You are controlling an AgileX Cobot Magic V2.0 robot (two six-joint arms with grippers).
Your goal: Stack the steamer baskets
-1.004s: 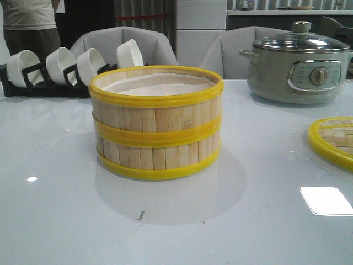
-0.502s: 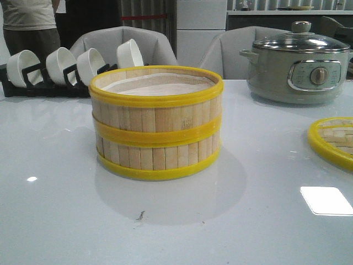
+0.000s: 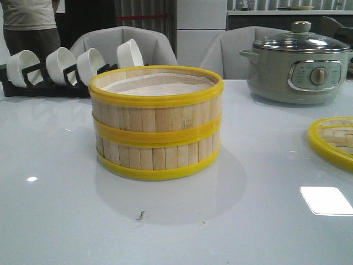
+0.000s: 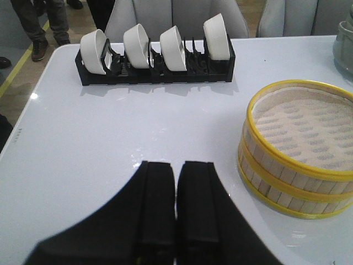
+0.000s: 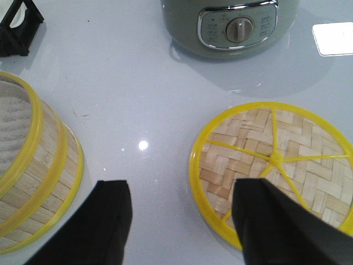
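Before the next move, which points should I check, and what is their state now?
1. Steamer baskets stacked one on the other, rims aligned: ok.
2. Top basket open, pale liner visible, nothing on it: ok.
3. Lid lies flat on the table, apart from the stack: ok.
4. Left tool shut and holding nothing, clear of the stack: ok.
5. Right tool open, near the lid: ok.
6. Lid knob side up: cannot tell.

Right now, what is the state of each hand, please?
Left hand: closed, holding nothing.
Right hand: open, empty, above the table between the stacked steamer baskets and the lid.
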